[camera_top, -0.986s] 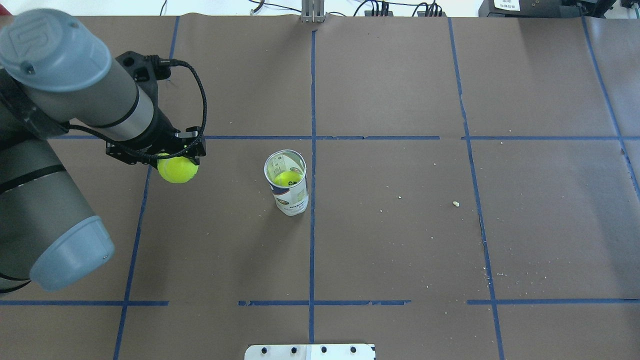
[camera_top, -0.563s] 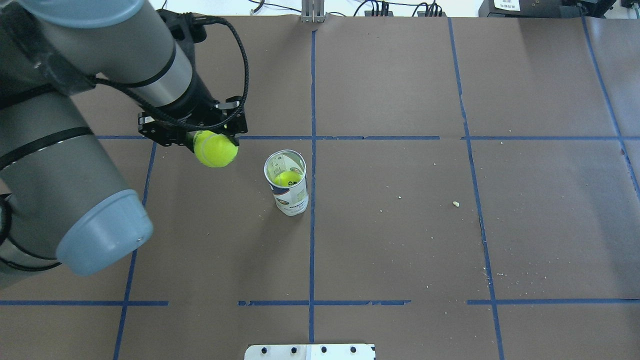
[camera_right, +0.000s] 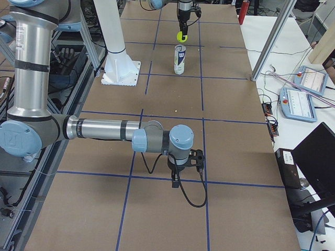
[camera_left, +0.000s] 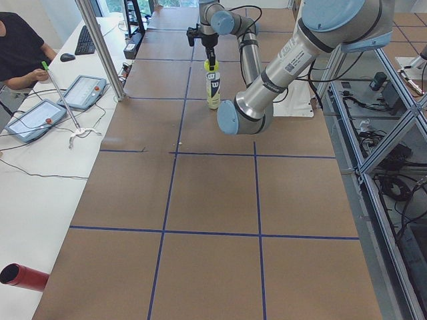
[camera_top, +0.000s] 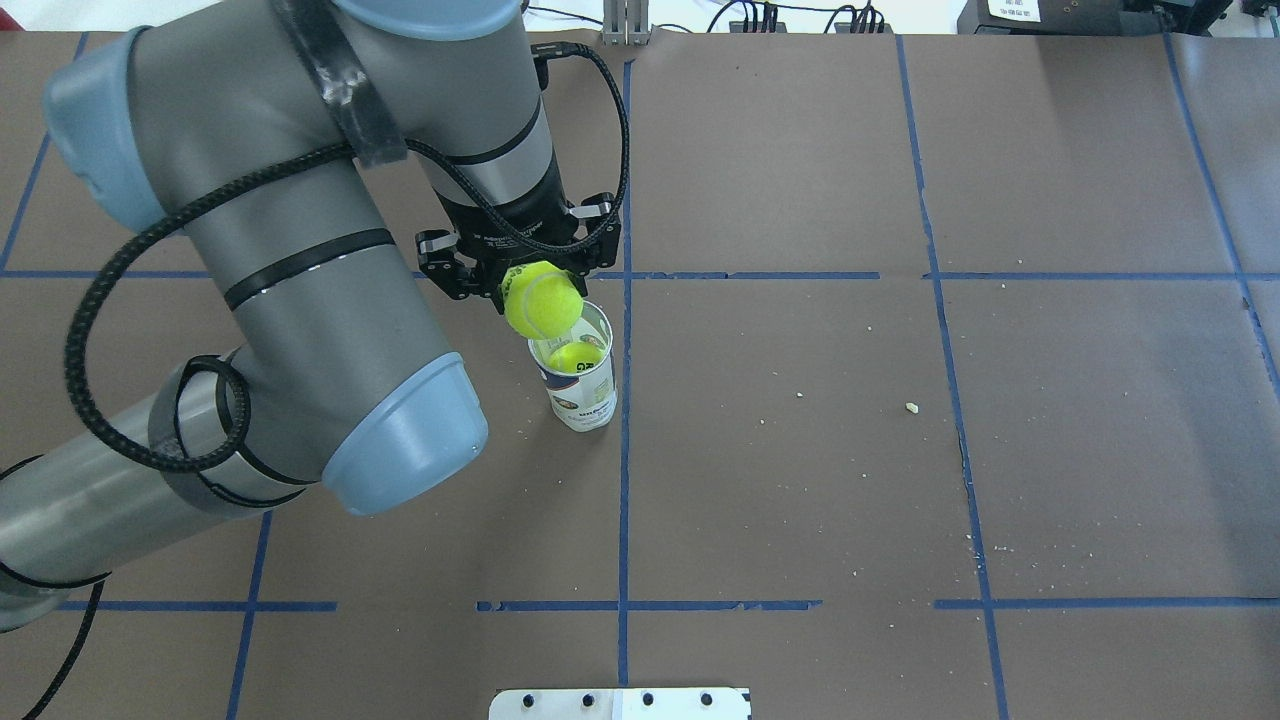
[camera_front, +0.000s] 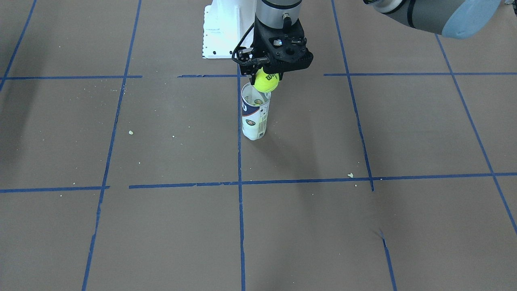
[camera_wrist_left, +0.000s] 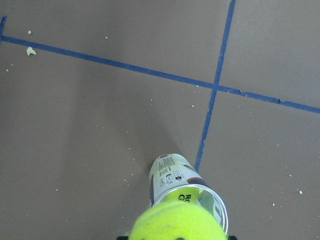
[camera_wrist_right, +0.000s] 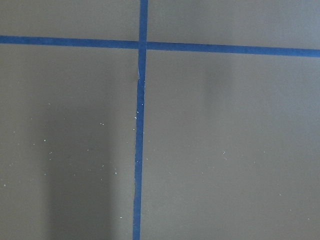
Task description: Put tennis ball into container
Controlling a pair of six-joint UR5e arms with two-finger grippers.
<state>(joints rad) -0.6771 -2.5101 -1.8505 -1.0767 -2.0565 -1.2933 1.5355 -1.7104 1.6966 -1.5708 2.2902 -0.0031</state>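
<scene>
Carried across since a second ago, my left gripper (camera_top: 538, 284), closed around the tennis ball (camera_top: 543, 302), hangs with the upright container (camera_top: 583, 390) just beneath, not quite centred for dropping it in.

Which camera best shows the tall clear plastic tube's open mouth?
Overhead exterior: looks into the clear plastic tube, though the held yellow-green tennis ball overlaps its rim. Front-facing sees it obliquely; left wrist, partly ball-covered; sides, tiny; right wrist, nothing.

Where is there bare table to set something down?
The brown paper table is bare, save crumbs, from the tall clear labelled plastic tube toward the robot's right. Crowded: above the tube's mouth, where the left hand holds the fuzzy yellow-green tennis ball.
</scene>
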